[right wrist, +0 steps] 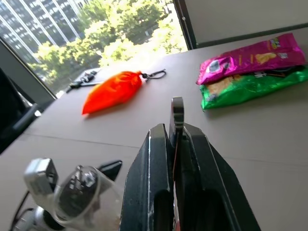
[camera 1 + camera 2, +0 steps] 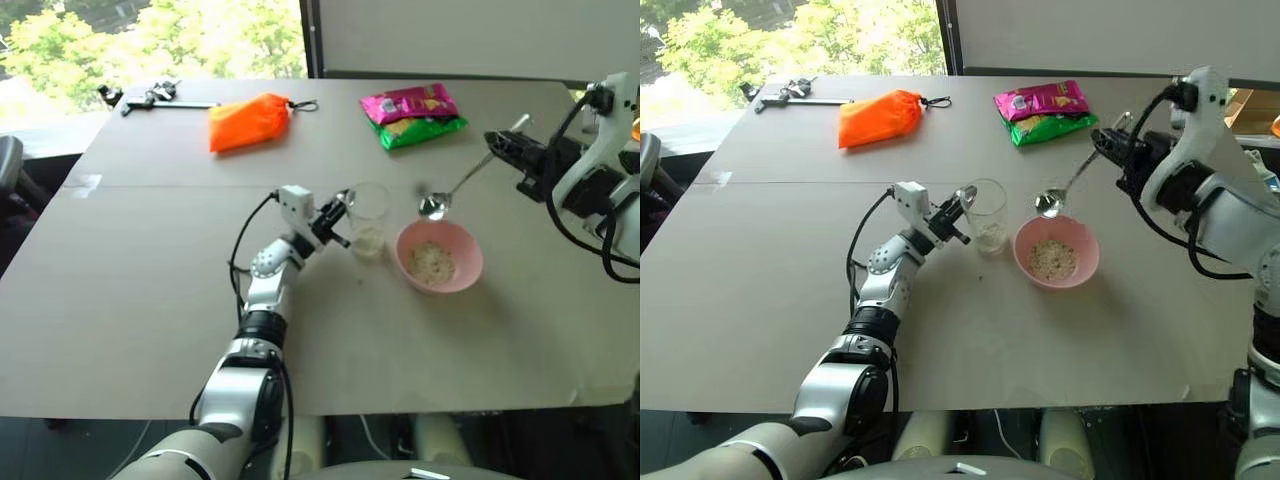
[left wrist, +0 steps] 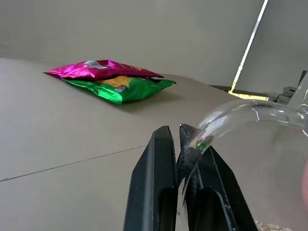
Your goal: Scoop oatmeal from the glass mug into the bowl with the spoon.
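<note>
The table (image 2: 150,330) carries everything but the spoon. The right gripper (image 2: 1110,148) is clamped on the spoon (image 2: 1068,186), holding its empty scoop above the rim of the bowl (image 2: 1083,262), probably after tipping. Oatmeal (image 2: 1052,259) lies in the bowl, just beside the mug (image 2: 986,214). The left gripper (image 2: 336,222) pinches the mug's handle to steady it. A little oatmeal shows at the mug's bottom; how much is hard to judge through the glass.

Right hand (image 1: 177,132) clamps the spoon (image 1: 177,113) handle.
</note>
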`<state>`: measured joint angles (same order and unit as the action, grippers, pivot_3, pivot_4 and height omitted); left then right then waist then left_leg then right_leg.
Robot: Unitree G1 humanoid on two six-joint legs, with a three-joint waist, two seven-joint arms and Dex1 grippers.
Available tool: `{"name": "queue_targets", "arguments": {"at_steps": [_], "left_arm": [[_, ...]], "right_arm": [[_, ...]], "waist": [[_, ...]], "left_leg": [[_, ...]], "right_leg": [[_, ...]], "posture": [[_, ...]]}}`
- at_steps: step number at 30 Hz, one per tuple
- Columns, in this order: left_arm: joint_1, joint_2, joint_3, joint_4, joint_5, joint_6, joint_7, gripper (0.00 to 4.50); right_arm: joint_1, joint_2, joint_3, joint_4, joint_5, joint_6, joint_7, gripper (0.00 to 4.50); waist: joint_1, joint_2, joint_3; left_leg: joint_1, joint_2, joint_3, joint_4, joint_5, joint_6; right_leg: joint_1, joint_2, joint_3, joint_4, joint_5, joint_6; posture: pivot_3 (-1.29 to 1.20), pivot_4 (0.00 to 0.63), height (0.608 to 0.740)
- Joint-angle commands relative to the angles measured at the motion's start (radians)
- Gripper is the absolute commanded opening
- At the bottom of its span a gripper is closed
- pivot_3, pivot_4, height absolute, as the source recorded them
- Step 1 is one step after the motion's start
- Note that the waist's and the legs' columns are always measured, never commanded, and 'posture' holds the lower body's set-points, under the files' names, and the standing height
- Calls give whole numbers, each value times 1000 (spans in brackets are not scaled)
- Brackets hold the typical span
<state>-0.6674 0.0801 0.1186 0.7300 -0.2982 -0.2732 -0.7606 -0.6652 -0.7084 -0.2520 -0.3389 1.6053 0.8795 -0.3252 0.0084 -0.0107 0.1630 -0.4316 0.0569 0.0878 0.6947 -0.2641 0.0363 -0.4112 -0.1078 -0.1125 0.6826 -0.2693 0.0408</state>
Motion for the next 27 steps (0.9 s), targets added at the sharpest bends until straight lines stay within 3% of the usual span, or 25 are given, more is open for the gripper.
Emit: {"name": "queue_targets", "arguments": {"at_steps": [1, 6, 11, 16, 22, 23, 27], "left_arm": [[-3, -2, 0, -5, 1, -21, 0, 94], [-10, 9, 7, -1, 3, -29, 11, 94], [-6, 15, 8, -6, 2, -31, 15, 94], [0, 17, 8, -10, 1, -32, 18, 94], [6, 26, 9, -14, 1, -32, 20, 0], [7, 31, 11, -14, 1, -32, 22, 0], [13, 59, 25, -13, 0, -34, 31, 0]], "right_arm": [[-125, 59, 10, 2, 74, -59, -58, 0], [-160, 101, 129, -20, 3, 2, 21, 0], [-130, 48, 237, -48, -236, 47, 154, 0], [-118, 77, 287, -52, -396, 33, 230, 0], [-134, 144, 234, -32, -448, 24, 250, 2351], [-138, 153, 218, -22, -462, 15, 244, 2578], [-131, 169, 157, 5, -513, -4, 247, 2578]], "waist": [[3, 0, 0], [5, 0, 0], [5, 0, 0], [4, 0, 0], [3, 0, 0], [3, 0, 0], [2, 0, 0]], "left_leg": [[0, 0, 0, 0, 0, 0], [-1, 0, 0, 0, 0, 1], [-2, 0, 0, 0, 0, 1], [-1, 0, 0, 0, 0, 1], [-1, 0, 0, 0, 0, 1], [-1, 0, 0, 0, 0, 1], [-1, 0, 0, 1, 0, 1]], "right_leg": [[0, 0, 0, 0, 0, 0], [0, 0, 0, -2, 0, 0], [0, 0, 0, -2, 0, 0], [0, 0, 0, -2, 0, 0], [0, 0, -1, -1, 0, 0], [0, 0, -1, -1, 0, 0], [0, 0, 0, -1, 0, 0]], "posture": [[0, 150, 696], [0, 150, 696], [0, 150, 696], [0, 150, 696], [0, 150, 696], [0, 150, 696], [0, 150, 696]]}}
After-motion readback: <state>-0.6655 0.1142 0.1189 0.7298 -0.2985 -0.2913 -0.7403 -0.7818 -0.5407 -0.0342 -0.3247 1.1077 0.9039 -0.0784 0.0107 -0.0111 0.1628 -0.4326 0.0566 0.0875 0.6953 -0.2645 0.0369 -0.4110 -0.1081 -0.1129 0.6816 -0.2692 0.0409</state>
